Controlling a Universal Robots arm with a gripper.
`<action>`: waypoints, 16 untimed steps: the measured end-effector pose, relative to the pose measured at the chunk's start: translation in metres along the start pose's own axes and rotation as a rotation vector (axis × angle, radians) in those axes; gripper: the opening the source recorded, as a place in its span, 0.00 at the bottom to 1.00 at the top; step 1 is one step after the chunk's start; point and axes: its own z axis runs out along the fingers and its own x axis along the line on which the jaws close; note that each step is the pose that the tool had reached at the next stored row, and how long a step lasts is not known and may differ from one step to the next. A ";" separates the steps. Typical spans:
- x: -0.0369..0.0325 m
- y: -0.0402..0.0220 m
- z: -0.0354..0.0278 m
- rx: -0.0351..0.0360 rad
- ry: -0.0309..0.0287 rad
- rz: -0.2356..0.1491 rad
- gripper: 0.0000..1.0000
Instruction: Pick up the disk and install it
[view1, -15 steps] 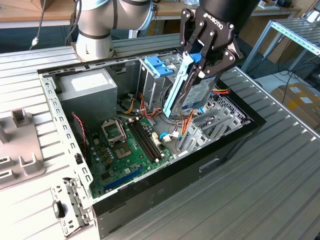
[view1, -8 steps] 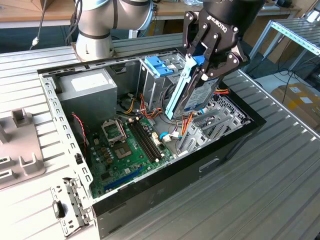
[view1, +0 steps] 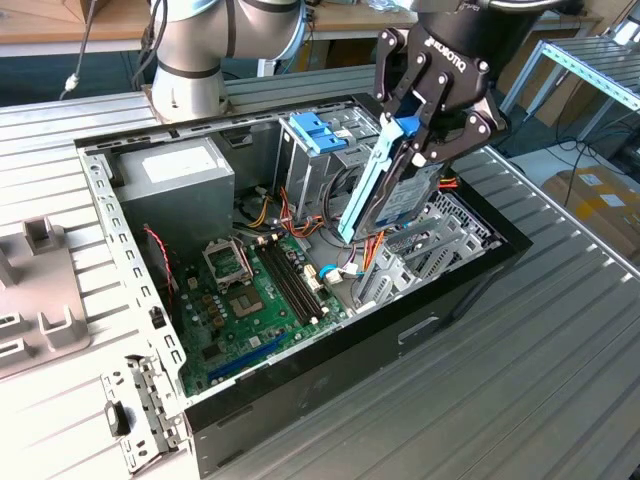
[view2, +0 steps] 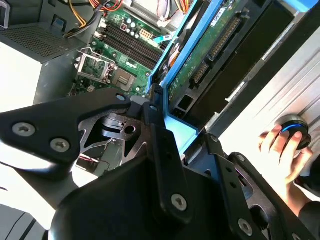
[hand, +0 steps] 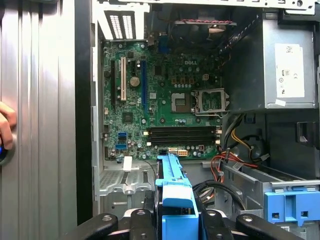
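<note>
The disk (view1: 405, 195), a silver drive in a bright blue carrier, hangs steeply tilted over the open computer case (view1: 108, 215). My gripper (view1: 410, 135) is shut on the disk's upper end, by the blue tab. The disk's lower end points down toward the metal drive cage (view1: 435, 240) at the exterior view's right side of the case. In the second wrist view the disk (view2: 210, 47) shows its green circuit side between the black fingers (view2: 156, 117). In the first wrist view the blue carrier (hand: 172, 187) runs out from the gripper (hand: 175, 222) above the motherboard (hand: 165, 100).
Inside the case lie the green motherboard (view1: 255, 300), the grey power supply (view1: 175, 175), a paler blue latch (view1: 318, 130) and loose coloured cables (view1: 270, 215). A person's hand (view2: 280, 145) rests on a round device on the slatted table outside the case. Grey fixtures (view1: 40, 290) stand at the exterior view's left.
</note>
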 end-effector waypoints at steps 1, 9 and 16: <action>0.0031 -0.0007 0.0000 0.0000 0.0000 -0.001 0.37; 0.0136 -0.0029 -0.0001 -0.0027 0.0009 -0.040 0.37; 0.0206 -0.0078 -0.0004 -0.0033 0.0012 -0.048 0.37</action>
